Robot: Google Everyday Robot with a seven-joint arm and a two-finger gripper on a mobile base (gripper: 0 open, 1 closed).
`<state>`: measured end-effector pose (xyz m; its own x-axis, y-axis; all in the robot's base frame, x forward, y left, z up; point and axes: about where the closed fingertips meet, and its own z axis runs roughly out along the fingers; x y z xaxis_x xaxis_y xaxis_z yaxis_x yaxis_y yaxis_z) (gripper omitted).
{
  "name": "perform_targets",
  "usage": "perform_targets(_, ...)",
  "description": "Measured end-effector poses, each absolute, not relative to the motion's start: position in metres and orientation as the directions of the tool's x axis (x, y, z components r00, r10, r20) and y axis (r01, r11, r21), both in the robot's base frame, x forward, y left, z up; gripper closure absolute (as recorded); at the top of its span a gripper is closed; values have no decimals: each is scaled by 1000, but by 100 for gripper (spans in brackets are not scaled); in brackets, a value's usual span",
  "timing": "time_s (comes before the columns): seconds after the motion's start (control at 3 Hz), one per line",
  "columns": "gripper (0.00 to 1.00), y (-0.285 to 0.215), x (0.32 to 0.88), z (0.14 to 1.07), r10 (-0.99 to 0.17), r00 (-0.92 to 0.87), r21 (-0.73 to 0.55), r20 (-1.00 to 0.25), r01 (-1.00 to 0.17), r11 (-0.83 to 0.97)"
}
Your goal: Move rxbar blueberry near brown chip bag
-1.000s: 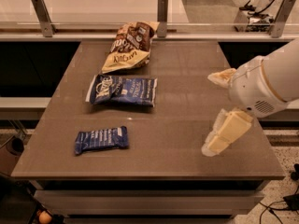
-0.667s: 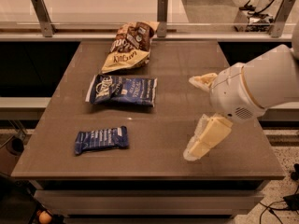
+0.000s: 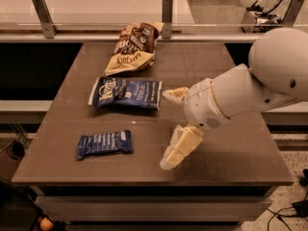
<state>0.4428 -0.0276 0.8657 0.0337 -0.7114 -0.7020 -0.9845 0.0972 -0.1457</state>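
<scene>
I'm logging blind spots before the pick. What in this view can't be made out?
Camera view, gripper open above the table's front, right of the rxbar blueberry:
- Base of the arm: cut off by the right edge.
- Table surface beneath the arm: hidden by it.
- The bar's lettering: too small to read.
- Space under the table: too dark.

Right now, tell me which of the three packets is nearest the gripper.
The blue-and-white chip bag, the middle one: its right edge almost meets the far finger of the open gripper. The rxbar lies farther left, and the brown chip bag is at the back.
</scene>
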Motion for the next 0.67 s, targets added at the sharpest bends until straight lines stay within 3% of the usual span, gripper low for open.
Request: perform_targets(0.67, 0, 1, 443, 855, -675, 61, -126, -735, -991, 48)
